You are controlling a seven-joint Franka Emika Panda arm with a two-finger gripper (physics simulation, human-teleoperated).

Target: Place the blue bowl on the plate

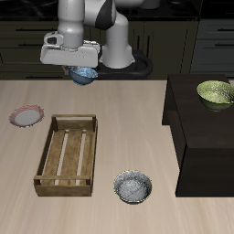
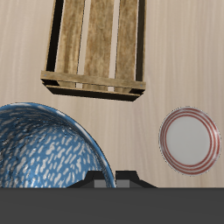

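While held clear of the table, the blue bowl [image 1: 83, 75] hangs under the gripper [image 1: 73, 66] near the robot's base, far back. Fingers seem pinched on its rim, though the grip itself is mostly hidden. Plate [image 1: 26, 117] lies on the table beside the wooden crate [image 1: 68, 155], apart from it. Grey bowl [image 1: 133, 187] near the front edge; green bowl [image 1: 216, 92] on the dark stand [image 1: 187, 105].

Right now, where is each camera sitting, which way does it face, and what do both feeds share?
Exterior view: in front and above, facing the robot's base; shows the arm and gripper holding the blue bowl.
Wrist view: on the gripper, looking down at the table; only its dark housing shows.
Shared: blue bowl, plate, wooden crate.
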